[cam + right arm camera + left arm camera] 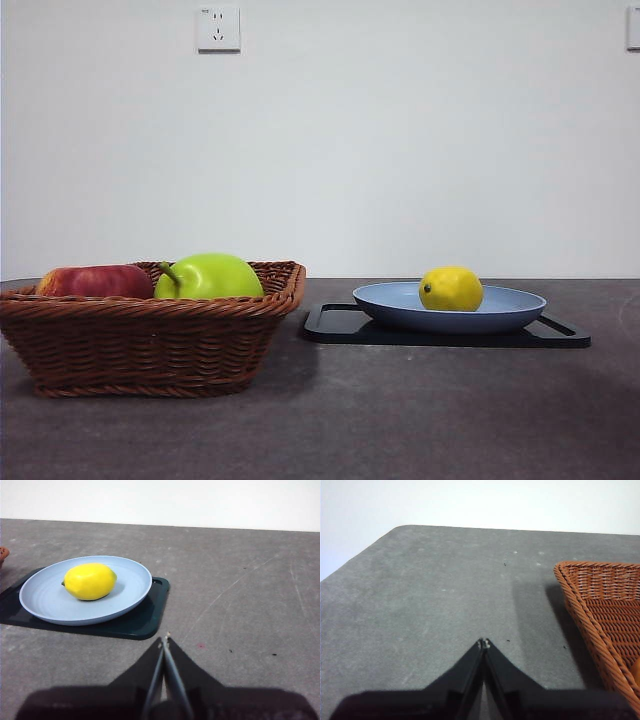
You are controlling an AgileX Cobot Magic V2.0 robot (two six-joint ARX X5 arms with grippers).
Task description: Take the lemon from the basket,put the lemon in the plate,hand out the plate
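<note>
On the left of the dark grey table (400, 420) stands the brown woven wicker basket (150, 340), rectangular with sloping sides and a braided rim. Inside it lie a red apple (95, 281) and, just to its right, a larger yellow-green apple with a stem (208, 277). The left gripper (484, 643) hangs above bare table with its black fingers (470, 667) clenched tip to tip, holding nothing; the basket's corner sits off to one side of them, apart from the tips.

Further right lies a flat black rectangular tray (335, 325), and on it rests the wide, shallow, matte light blue plate (510, 305). The small bright yellow oval lemon (451, 289) lies inside the plate, its dark nub facing the front camera. The right gripper (165, 640) also has its fingers (187, 667) pressed together and empty; plate and lemon lie ahead of the tips and to one side, clear of them, the tray's near corner closest.
</note>
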